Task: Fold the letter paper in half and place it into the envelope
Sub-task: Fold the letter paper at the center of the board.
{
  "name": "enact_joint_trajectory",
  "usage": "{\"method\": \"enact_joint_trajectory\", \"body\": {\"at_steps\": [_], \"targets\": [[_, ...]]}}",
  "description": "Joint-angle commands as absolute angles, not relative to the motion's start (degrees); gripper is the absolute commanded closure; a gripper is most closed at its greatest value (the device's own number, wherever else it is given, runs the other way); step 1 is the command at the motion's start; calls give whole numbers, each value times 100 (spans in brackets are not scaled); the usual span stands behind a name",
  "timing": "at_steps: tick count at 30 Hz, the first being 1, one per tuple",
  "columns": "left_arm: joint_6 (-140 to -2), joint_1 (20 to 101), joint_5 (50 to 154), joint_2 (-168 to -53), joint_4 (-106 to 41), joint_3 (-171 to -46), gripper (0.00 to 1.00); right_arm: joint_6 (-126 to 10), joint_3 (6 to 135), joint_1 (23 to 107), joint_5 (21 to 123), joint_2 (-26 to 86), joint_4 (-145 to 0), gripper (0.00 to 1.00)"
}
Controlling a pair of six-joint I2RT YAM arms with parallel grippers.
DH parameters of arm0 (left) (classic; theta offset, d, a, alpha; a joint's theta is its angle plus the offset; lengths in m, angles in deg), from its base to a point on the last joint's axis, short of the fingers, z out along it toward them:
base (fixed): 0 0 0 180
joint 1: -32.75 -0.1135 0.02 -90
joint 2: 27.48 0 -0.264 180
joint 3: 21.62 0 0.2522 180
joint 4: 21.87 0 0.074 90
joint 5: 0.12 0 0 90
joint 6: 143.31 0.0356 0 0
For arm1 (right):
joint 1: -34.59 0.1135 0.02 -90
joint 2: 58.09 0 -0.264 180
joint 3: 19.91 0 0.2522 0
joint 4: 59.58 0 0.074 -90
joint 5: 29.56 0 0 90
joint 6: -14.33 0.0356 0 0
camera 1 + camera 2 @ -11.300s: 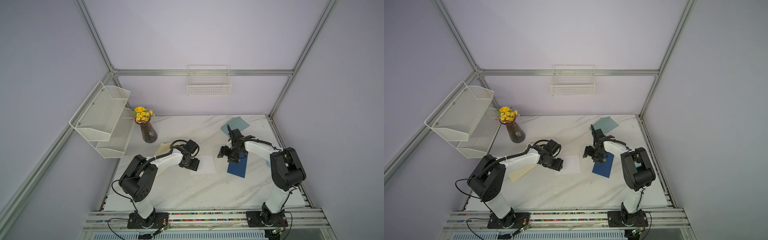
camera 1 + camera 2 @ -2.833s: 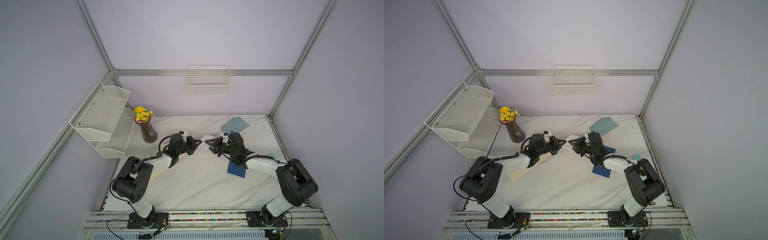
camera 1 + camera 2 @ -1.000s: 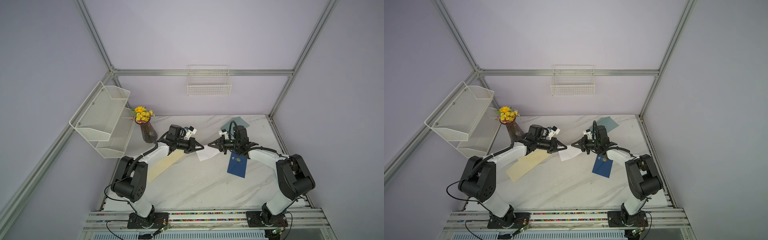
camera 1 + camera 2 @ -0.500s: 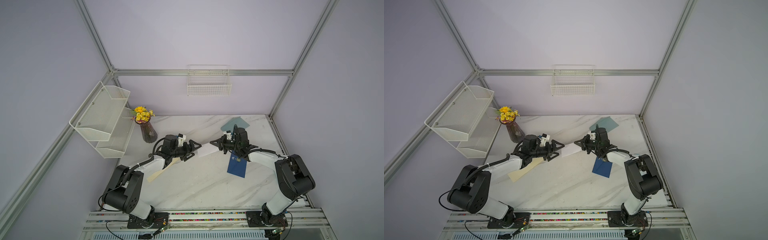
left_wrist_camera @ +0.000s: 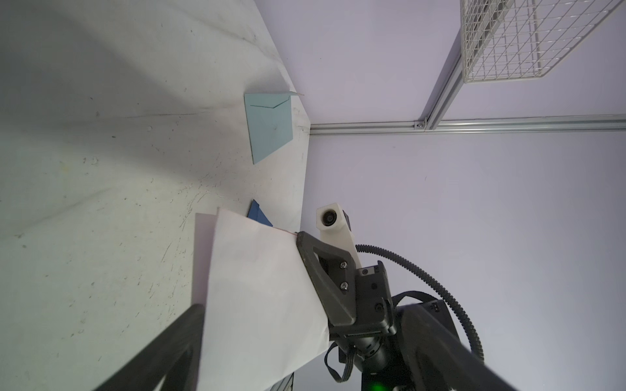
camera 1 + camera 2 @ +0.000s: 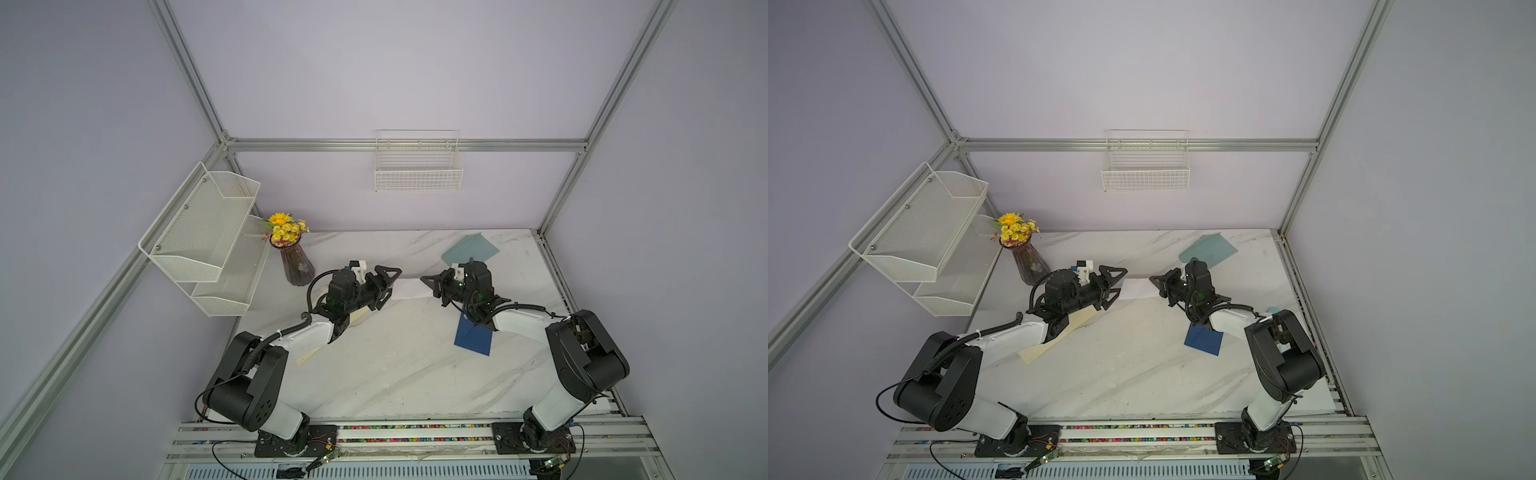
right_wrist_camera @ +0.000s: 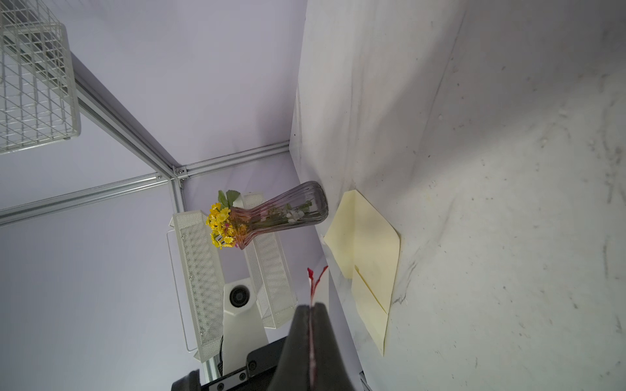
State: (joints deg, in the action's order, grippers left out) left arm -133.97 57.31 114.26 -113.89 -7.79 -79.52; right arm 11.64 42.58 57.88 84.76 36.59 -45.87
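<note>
At the far left, a white mesh shelf (image 6: 199, 237) is hanging on the wall. Just right of it, a ribbed glass vase (image 6: 297, 266) is holding yellow flowers (image 6: 286, 226) at the back left of the marble tabletop (image 6: 395, 365). A cream envelope (image 6: 1037, 352) is lying flat under the left arm, mostly covered by it.

The left tool (image 6: 392, 284) is standing released near the middle of the frame, with its jaws spread wide and pointing right. They are facing the left edge of the white letter paper (image 6: 409, 289); whether they are touching it I cannot tell. The paper is hanging between the two tools.

The right tool (image 6: 426, 280) is grasping the paper's right edge. In the right wrist view its fingers (image 7: 298, 338) are pressing together on the sheet, seen edge-on.

Below that tool, a dark blue envelope (image 6: 473, 340) is lying partly under the right arm. A light blue envelope (image 6: 471, 249) is resting at the upper right of the tabletop. A wire basket (image 6: 417, 174) is hanging on the back wall.
</note>
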Motion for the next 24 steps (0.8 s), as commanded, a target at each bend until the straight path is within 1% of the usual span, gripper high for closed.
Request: {"method": "enact_joint_trajectory", "body": {"at_steps": [1, 5, 11, 14, 16, 20, 21, 22, 23, 24], "targets": [[-13505, 5868, 11026, -11231, -744, -8070, 9, 1391, 4168, 5806, 8107, 3315, -4088, 100], [-13493, 6105, 10804, -11251, -1090, -8279, 11, 1435, 4058, 5827, 7975, 3275, -3866, 100], [-13709, 6285, 10571, -11365, -999, -8299, 24, 1427, 4048, 5897, 7881, 3279, -3760, 100], [-13745, 6292, 10541, -11415, -925, -8334, 36, 1373, 4100, 5938, 7924, 3296, -3832, 100], [-13744, 6294, 10478, -11428, -909, -8367, 49, 1372, 4079, 5971, 7921, 3283, -3841, 100], [-13680, 6290, 10487, -11494, -891, -8459, 69, 1324, 4043, 6010, 7963, 3255, -3869, 100], [-13650, 6290, 10521, -11501, -884, -8483, 77, 1283, 4066, 6009, 8012, 3253, -3892, 100], [-13606, 6289, 10563, -11508, -882, -8488, 83, 1219, 4095, 6008, 8087, 3268, -3934, 94], [-13565, 6276, 10599, -11510, -883, -8487, 89, 1154, 4134, 6010, 8164, 3267, -3967, 75], [-13510, 6251, 10665, -11498, -887, -8466, 95, 1077, 4187, 6006, 8288, 3254, -4069, 51]]}}
